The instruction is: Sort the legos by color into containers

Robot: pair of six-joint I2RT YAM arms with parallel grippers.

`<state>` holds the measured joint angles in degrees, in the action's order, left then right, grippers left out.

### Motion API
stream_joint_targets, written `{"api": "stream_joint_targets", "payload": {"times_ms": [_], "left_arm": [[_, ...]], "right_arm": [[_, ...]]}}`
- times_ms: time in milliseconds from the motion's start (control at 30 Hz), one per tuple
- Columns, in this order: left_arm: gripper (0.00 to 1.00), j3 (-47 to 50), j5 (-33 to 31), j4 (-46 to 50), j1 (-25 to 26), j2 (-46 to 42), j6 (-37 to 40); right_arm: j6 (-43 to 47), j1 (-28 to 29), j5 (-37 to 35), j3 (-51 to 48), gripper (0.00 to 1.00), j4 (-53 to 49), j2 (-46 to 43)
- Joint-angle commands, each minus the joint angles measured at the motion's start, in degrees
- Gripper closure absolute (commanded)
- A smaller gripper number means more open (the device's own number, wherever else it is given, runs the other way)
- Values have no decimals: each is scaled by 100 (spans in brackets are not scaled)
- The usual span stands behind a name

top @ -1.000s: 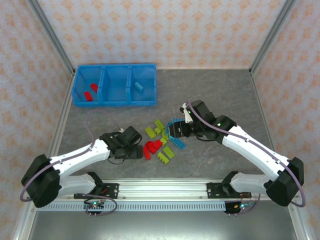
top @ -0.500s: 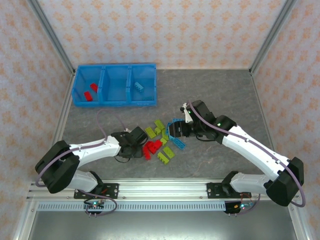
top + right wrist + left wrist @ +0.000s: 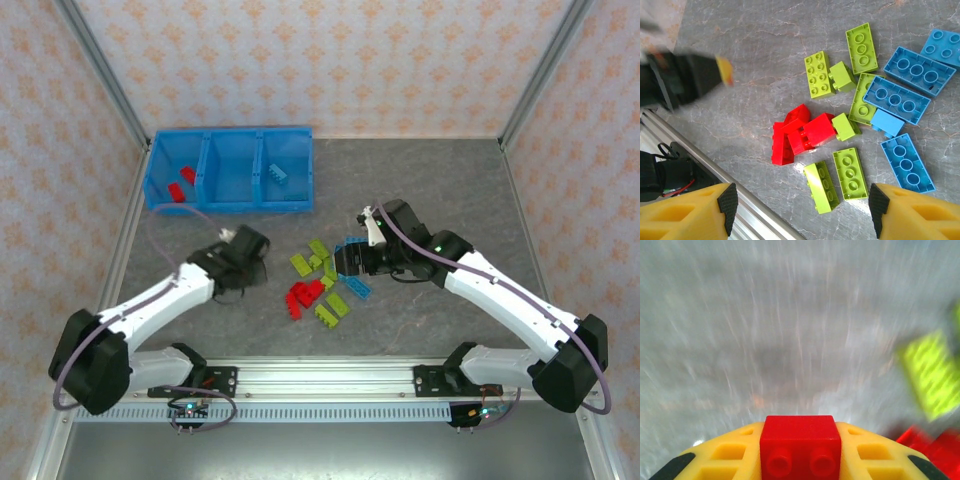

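Overhead, the red-stocked left compartment is lying up and to the left of the left end effector. Left wrist: it is pinching a red brick. Right wrist: the right end effector is hovering spread over legos.

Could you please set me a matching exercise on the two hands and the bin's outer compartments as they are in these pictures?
1. left hand
2. right hand
3. left compartment
4. right compartment

A. holds a light blue brick
B. shut on a red brick
C. open above the loose bricks
D. holds two red bricks

Pairs: 1-B, 2-C, 3-D, 4-A
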<state>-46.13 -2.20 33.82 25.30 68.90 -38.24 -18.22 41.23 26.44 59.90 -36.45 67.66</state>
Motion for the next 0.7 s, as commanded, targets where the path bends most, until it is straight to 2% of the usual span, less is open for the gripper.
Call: {"api": "stream_joint_targets", "payload": {"times_ms": [0,167,333,500,667], "left_arm": [[72,-878,-325,47,-930,13,563],[72,-1896,230,-301,-2302,753,388],[72,-3191,604,-343,-3368,2156,26],[71,-4320,789,57,-3629,3444,-35],[58,-4928,909,302,-3854,4216,-52]], "right_arm": [[-74,34,-164,204,28,164,-11],[-119,34,-260,191,28,144,-49],[-169,38,-325,169,28,135,-159],[-124,34,-372,274,28,-33,-212],[-202,34,-409,229,28,-89,-446]]}}
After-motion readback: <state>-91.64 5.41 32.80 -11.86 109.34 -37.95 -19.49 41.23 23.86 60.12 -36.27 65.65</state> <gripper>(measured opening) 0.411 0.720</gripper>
